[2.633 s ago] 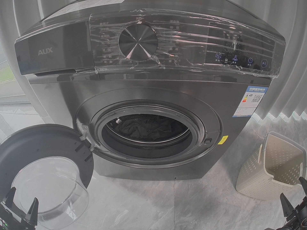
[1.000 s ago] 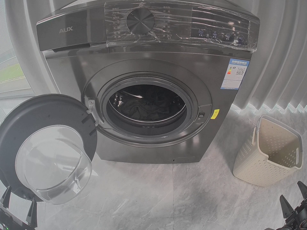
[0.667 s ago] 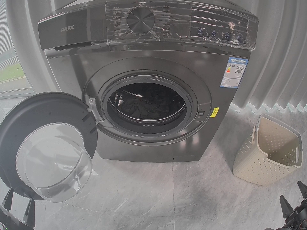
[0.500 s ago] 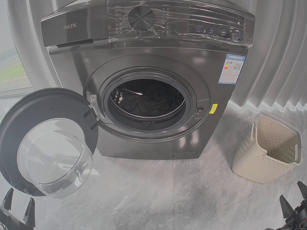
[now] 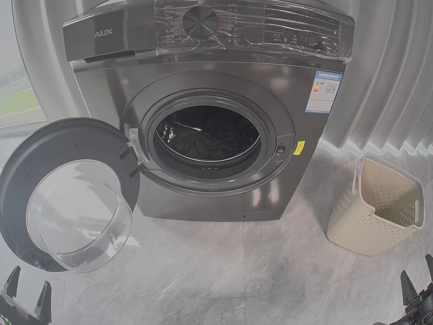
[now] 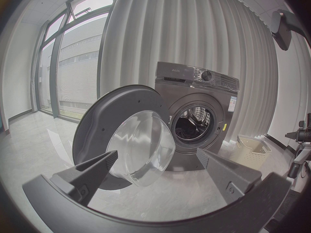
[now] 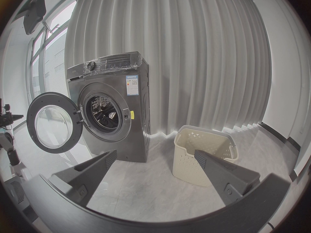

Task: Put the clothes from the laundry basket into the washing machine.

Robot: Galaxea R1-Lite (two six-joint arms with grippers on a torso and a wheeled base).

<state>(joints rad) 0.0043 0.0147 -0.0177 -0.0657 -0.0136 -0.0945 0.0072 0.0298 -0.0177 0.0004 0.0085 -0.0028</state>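
Hanging spread and empty, the left gripper [image 5: 29, 280] faces the open door [image 5: 67, 159] just ahead; advancing carelessly could strike it. Dark clothes [image 5: 203, 143] lie inside the washing machine [image 5: 203, 68] beyond; the laundry basket [image 5: 361, 222] before the spread right gripper [image 5: 417, 269] seems empty.

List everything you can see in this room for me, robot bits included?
washing machine: one, grey, centre, against the curtain
door: one, dark grey with a clear bowl, swung open on the machine's left
clothes: a dark heap, inside the drum
laundry basket: one, cream, on the floor to the machine's right, no clothes visible inside
curtain: one, white, pleated, behind the machine
window: one, far left
floor: pale grey marbled tiles
left hand: one, black, open, empty, below the door
right hand: one, black, open, empty, near the basket
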